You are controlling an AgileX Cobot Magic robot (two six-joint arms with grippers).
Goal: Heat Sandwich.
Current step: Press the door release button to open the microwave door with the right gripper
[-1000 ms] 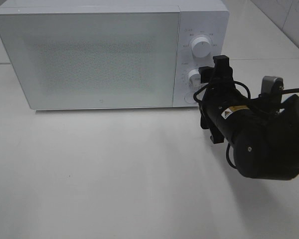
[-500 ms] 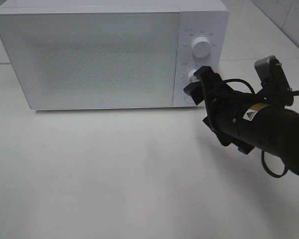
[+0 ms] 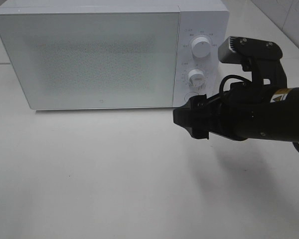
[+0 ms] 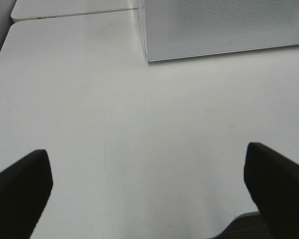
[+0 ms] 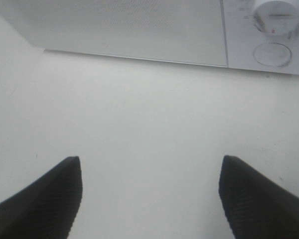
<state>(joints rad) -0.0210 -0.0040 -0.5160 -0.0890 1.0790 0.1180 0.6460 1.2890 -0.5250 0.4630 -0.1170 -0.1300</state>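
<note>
The sandwich is out of view in every frame. The white microwave [image 3: 99, 55] stands at the back of the table with its door shut. My right gripper [image 3: 188, 119] hovers in front of the microwave's lower right corner, pointing left, just below the control panel. Its jaws stand open and hold nothing; in the right wrist view the right gripper [image 5: 150, 199] looks down on bare table, with the microwave [image 5: 139, 25] ahead. The left gripper [image 4: 147, 194] is open and empty over the table, off the microwave's [image 4: 224, 25] left front corner. It does not show in the exterior view.
The control panel carries an upper knob [image 3: 201, 48], a lower knob [image 3: 195, 77] and a round button [image 3: 192, 97]. The lower knob [image 5: 274, 15] and button [image 5: 271, 54] also show in the right wrist view. The white table [image 3: 89, 174] spreads in front.
The right arm has drawn back from the lower knob, swung down and turned, so its gripper now points left in front of the microwave. The door stays shut.
</note>
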